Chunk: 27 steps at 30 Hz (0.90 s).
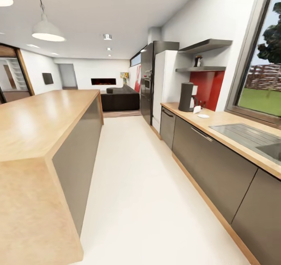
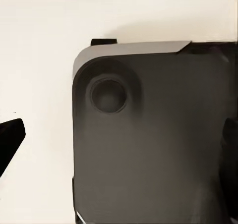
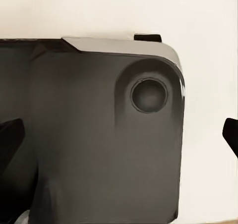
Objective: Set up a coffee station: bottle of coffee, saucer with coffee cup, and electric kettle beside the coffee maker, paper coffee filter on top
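Observation:
Down the right side, the kitchen countertop (image 1: 228, 121) runs in light wood over dark grey fronts. The tall dark coffee maker (image 1: 187, 97) stands at its far end. Beside it lies a small white item (image 1: 197, 109), too small to identify, and the flat white saucer (image 1: 203, 116). On the thin kitchen shelf (image 1: 210, 68) above stands the small dark bottle of coffee (image 1: 198, 61). My left gripper (image 2: 120, 142) and right gripper (image 3: 120, 135) hang over the robot's dark base, fingers wide apart and empty.
The big wooden island (image 1: 39, 132) fills the left, with a white floor aisle (image 1: 136, 187) between it and the cabinets. A steel sink (image 1: 253, 136) is set in the near worktop. A thicker black shelf (image 1: 205, 45), a fridge (image 1: 162, 81) and a sofa (image 1: 121, 97) lie beyond.

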### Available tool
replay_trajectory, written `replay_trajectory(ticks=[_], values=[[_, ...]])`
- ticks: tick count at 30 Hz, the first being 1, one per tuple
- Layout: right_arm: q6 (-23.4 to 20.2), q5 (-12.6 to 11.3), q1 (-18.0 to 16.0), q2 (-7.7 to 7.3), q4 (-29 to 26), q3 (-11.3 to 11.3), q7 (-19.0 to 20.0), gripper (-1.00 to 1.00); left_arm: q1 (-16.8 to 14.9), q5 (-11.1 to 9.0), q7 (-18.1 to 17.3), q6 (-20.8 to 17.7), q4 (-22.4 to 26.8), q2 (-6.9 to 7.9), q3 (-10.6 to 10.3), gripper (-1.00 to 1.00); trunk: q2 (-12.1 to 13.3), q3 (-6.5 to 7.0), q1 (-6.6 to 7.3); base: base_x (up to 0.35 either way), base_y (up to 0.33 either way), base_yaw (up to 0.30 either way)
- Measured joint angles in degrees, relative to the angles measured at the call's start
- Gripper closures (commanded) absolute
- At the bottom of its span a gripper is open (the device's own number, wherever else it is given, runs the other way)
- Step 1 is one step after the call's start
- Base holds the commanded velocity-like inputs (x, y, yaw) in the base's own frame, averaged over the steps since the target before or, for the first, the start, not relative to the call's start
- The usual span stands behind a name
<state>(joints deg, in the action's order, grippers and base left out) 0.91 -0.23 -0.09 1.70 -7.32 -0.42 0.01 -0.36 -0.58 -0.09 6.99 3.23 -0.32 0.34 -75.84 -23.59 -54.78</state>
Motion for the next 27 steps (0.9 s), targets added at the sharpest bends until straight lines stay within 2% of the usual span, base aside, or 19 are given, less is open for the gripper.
replay_trajectory(ticks=[6,7,9,11,12,13,16,18,22,27], values=[[-0.1,0.0,0.0,-2.42,-4.2,-0.1,-0.2,-1.00,-0.3,0.5,-0.5,0.7,5.9,-0.30,-0.3,-1.00,2.4,1.08,1.32,0.000,0.000,-0.267],[0.0,0.1,0.0,-3.05,-8.1,0.0,-0.2,-1.00,-0.7,0.7,-0.6,0.7,7.5,-1.03,-0.5,-1.00,2.8,1.27,1.54,0.000,0.000,-0.265],[0.0,0.1,0.0,-3.41,-11.3,0.0,-0.2,-1.00,-1.9,0.7,-0.6,0.7,8.1,-0.97,-0.5,-1.00,3.6,1.62,1.98,0.000,0.000,-0.171],[0.1,0.1,0.0,-3.87,-14.7,0.0,-0.2,-1.00,-4.1,0.7,-0.6,0.7,8.4,-0.72,-0.5,-1.00,4.4,1.98,2.42,0.000,0.000,-0.043],[4.2,0.1,-0.1,-4.34,-19.8,-0.1,-0.3,-1.00,-7.2,0.7,-0.6,0.7,8.6,-0.73,-0.5,-1.00,4.8,2.15,2.64,0.000,0.000,-0.005],[5.9,0.1,-0.1,-4.39,-22.1,-0.1,-0.3,-1.00,-11.3,0.7,-0.6,0.7,8.7,-0.82,-0.5,-1.00,5.2,2.35,2.86,0.000,0.000,-0.002],[7.4,0.1,-0.3,-4.36,-27.0,-0.5,-0.3,-1.00,-14.0,0.7,-0.6,0.8,8.7,-0.86,-0.5,-1.00,6.4,2.89,3.51,0.000,0.000,0.000],[7.7,0.1,-0.3,-4.35,-27.8,-0.5,-0.3,-1.00,-14.9,0.4,-0.6,1.0,8.6,-0.21,-0.2,-1.00,7.2,3.24,3.95,0.000,0.000,0.000],[7.9,0.1,-0.3,-4.42,-26.5,-0.5,-0.3,-1.00,-14.8,0.2,-0.6,1.1,8.4,1.06,0.0,-1.00,8.8,3.96,4.83,0.000,0.000,0.000],[8.0,0.1,-0.3,-4.35,-23.2,-0.5,-0.3,-1.00,-14.5,0.1,-0.5,1.2,8.0,1.19,0.1,-1.00,10.8,4.85,5.93,0.000,0.000,0.000]])
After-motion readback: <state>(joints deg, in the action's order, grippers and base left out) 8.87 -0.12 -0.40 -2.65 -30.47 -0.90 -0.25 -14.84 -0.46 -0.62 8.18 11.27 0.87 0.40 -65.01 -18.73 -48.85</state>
